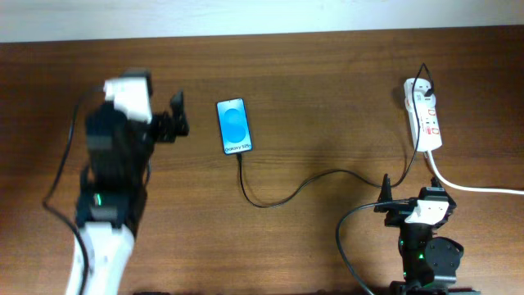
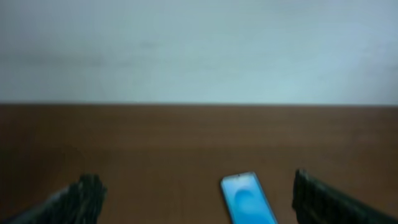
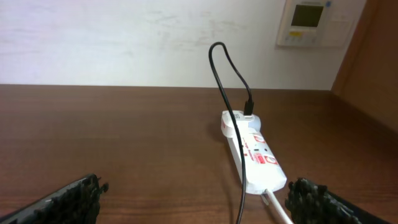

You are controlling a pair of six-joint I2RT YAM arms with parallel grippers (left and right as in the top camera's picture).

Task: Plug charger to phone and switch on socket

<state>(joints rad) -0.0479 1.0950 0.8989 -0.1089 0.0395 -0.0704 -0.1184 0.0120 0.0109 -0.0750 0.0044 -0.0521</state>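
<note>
The phone [image 1: 234, 125] lies flat at the table's middle back, blue screen up; it also shows in the left wrist view [image 2: 247, 198]. The thin black charger cable [image 1: 295, 190] runs from the phone's near end across the table to the white power strip [image 1: 424, 113] at the far right, where it is plugged in at the far end [image 3: 249, 106]. The strip also shows in the right wrist view [image 3: 255, 152]. My left gripper [image 1: 174, 124] is open and empty, just left of the phone. My right gripper [image 1: 393, 201] is open and empty, in front of the strip.
The strip's thick white cord [image 1: 479, 188] runs off to the right edge. A wall with a white control panel [image 3: 314, 22] stands behind the table. A wooden panel [image 3: 373, 68] rises at the right.
</note>
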